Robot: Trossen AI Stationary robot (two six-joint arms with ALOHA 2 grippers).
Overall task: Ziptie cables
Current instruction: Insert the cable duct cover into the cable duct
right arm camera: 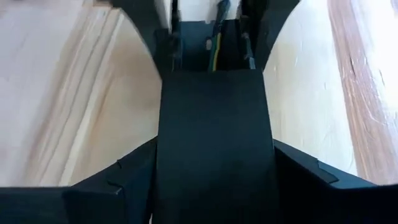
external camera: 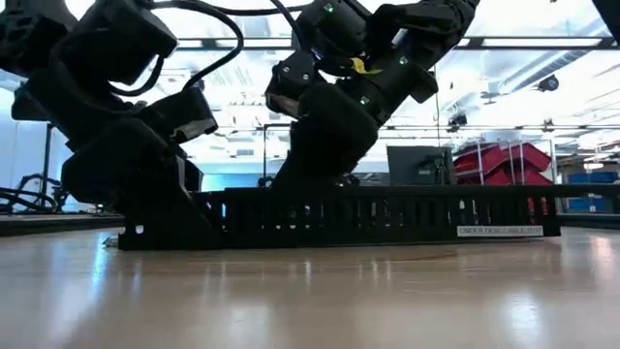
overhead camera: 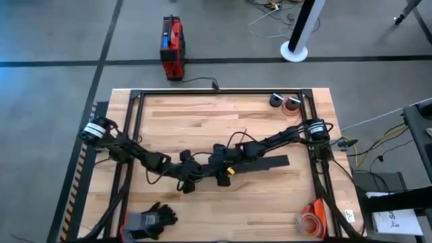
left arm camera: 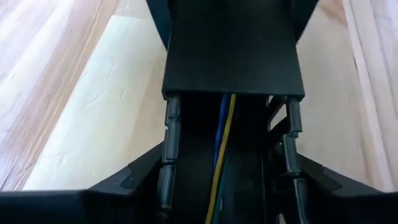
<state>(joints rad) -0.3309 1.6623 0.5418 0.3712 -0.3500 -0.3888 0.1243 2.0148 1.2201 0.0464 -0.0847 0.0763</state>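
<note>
High view shows both arms meeting at the middle of the counter [overhead camera: 202,111], over a long black slotted strip [overhead camera: 266,162]. The left gripper [left arm camera: 227,205] straddles the strip, its fingers [left arm camera: 169,149] spread wide enough to clear both toothed walls. The cables [left arm camera: 222,143], a yellow-green wire beside a blue one, lie inside the channel and run under the flat black cover [left arm camera: 233,50]. The right gripper [right arm camera: 214,205] sits over that cover farther along the strip; whether it grips the cover or only brackets it, I cannot tell. To do this step well, I judge the wires should stay seated between the teeth while both grippers press evenly, so nothing pinches or springs out.
</note>
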